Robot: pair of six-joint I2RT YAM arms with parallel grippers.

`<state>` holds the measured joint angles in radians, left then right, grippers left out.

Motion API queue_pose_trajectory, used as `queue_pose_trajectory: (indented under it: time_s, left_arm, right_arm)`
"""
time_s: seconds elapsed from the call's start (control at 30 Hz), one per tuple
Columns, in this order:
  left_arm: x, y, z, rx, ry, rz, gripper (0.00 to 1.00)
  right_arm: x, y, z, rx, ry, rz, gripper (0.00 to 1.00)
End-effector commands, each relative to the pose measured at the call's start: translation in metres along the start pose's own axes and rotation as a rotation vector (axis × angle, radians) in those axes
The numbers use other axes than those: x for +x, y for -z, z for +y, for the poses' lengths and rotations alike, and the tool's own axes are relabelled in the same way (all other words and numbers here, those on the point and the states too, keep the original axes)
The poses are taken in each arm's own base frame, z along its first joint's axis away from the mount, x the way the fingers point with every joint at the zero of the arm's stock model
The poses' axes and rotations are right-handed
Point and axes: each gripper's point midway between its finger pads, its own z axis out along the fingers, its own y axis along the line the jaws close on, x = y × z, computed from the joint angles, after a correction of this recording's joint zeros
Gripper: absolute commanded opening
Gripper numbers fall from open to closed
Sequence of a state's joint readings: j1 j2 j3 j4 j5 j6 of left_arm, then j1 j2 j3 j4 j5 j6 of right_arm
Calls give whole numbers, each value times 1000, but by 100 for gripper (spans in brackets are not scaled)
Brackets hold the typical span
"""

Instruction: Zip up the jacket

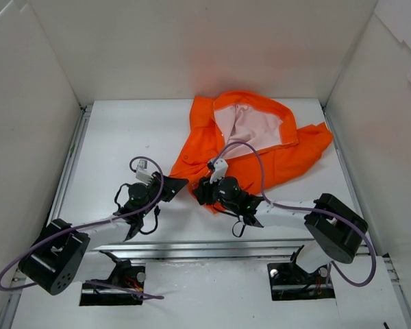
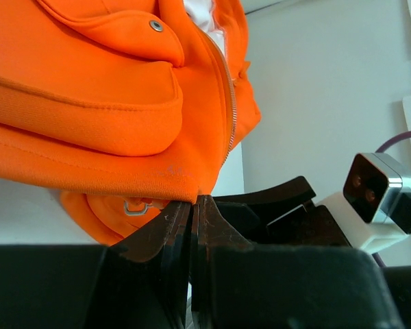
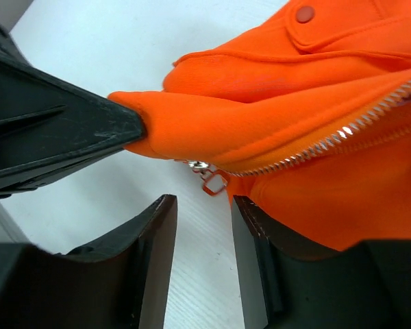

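The orange jacket (image 1: 260, 147) lies crumpled at the table's middle back, with its pink lining (image 1: 250, 123) showing. My left gripper (image 2: 192, 200) is shut on the corner of the jacket's bottom hem (image 2: 123, 178); in the top view it (image 1: 175, 185) sits at the jacket's near-left tip. The zipper strip (image 2: 230, 116) runs up from that corner. My right gripper (image 3: 204, 209) is open, nothing between its fingers (image 3: 157, 229). The small metal pull (image 3: 216, 182) hangs just beyond its tips, below the zipper teeth (image 3: 342, 132). The left gripper's black finger (image 3: 68, 133) holds the hem beside it.
White walls (image 1: 41, 123) enclose the table on three sides. A metal rail (image 1: 212, 248) runs along the near edge by the arm bases. Purple cables (image 1: 250, 147) loop over the arms and the jacket. The right wrist's camera (image 2: 373, 188) is close beside the left gripper.
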<state>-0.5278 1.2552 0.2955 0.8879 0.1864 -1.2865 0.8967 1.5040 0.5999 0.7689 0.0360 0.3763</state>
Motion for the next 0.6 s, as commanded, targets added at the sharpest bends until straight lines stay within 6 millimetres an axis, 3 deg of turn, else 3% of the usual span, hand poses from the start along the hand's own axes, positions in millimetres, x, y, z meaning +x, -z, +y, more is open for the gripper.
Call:
queue_pose_trajectory:
  time_s: [0.0, 0.2, 0.57]
  left_arm:
    - [-11, 1, -41, 156, 8, -19, 0]
    - [-11, 5, -39, 158, 16, -17, 0]
    - [-13, 8, -38, 158, 17, -14, 0]
  right_arm:
    - [-43, -8, 29, -140, -17, -107, 38]
    - [-28, -17, 32, -214, -14, -40, 55]
    - [-32, -28, 29, -202, -15, -66, 54]
